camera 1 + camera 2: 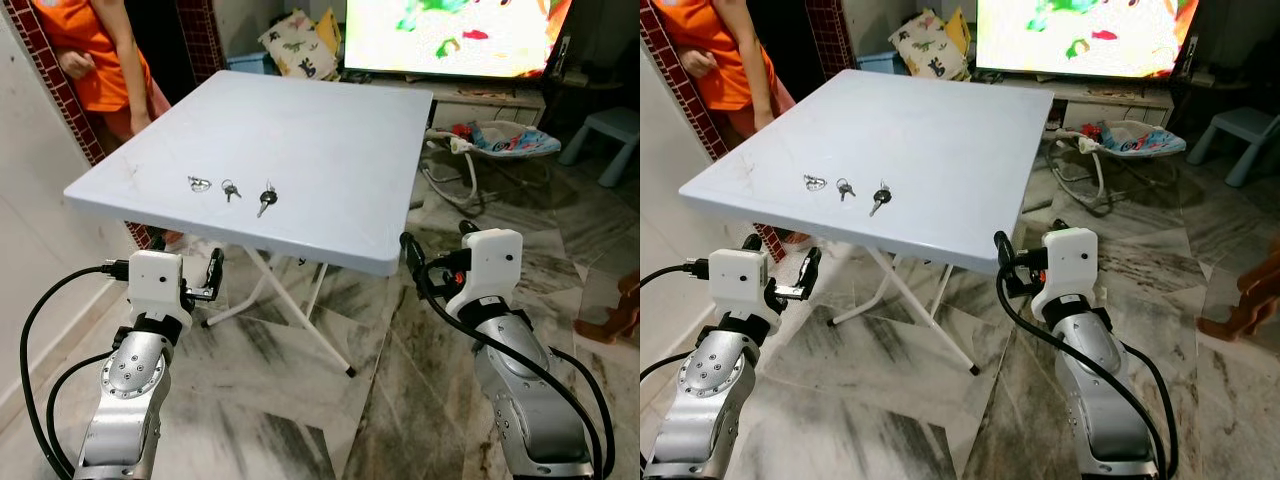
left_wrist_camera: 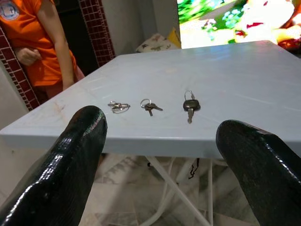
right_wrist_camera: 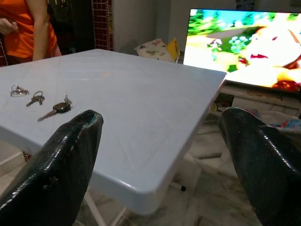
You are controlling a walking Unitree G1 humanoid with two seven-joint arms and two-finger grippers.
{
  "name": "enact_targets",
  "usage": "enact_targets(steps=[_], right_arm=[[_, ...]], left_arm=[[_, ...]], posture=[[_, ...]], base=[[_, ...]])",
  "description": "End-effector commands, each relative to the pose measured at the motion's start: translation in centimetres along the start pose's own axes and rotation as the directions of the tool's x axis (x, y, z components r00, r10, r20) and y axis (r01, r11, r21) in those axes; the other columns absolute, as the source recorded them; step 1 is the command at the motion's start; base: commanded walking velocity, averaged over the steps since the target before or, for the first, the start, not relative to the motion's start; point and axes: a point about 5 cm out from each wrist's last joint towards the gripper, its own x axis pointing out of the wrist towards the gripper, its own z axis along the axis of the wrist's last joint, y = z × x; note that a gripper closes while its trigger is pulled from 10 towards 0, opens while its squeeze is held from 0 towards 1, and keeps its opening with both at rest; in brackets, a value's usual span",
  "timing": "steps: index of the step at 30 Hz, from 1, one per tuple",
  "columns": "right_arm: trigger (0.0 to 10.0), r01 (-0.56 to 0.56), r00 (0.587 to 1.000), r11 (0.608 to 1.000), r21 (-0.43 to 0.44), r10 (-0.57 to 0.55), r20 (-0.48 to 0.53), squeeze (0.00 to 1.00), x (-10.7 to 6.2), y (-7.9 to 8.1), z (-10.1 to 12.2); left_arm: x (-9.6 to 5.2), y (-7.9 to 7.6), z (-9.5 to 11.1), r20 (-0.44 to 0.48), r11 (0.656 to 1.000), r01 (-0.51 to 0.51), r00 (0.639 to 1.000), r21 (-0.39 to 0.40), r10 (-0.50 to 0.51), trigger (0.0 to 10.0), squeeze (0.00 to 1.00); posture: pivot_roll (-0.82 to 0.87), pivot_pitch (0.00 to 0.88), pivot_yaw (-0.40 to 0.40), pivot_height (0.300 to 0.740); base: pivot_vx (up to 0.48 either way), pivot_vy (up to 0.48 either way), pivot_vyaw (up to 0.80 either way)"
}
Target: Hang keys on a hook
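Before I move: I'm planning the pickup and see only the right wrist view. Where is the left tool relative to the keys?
Observer: The left tool is open, held just in front of the white table's near edge, above table height, roughly in line with the three key sets: a key ring, a small key and a black-headed key.
Operator: Anything on the floor off to my right?
Observer: A light blue stool stands on the marble floor, far right, beyond the table.
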Motion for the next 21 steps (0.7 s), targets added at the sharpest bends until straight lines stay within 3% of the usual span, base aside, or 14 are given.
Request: enact_targets(steps=[1, 17, 21], right_arm=[[10.0, -0.02, 1.0, 1.0, -0.002, 0.02, 0.018, 0.0, 0.23, 0.3, 0.42], [10.0, -0.035, 0.999, 0.999, -0.01, 0.035, 0.022, 0.0, 0.01, 0.62, 0.53], [10.0, -0.044, 0.999, 0.999, -0.01, 0.044, 0.024, 0.0, 0.02, 0.77, 0.55]], left_arm=[[0.12, 0.15, 0.35, 0.008, 1.0, 0.002, 1.0, 0.003, -0.002, 10.0, 0.0], [0.13, -0.07, 0.23, 0.002, 1.0, 0.011, 1.0, -0.003, -0.011, 10.0, 0.0], [0.08, -0.08, 0.16, -0.001, 1.0, 0.011, 1.0, -0.004, -0.011, 10.0, 0.0]], posture=[[-0.04, 0.0, 0.032, 0.74], [-0.05, 0.0, 0.036, 0.74], [-0.05, 0.0, 0.034, 0.74]], base=[[0.311, 0.0, 0.0], [0.365, 0.0, 0.0], [0.407, 0.246, 0.0]])
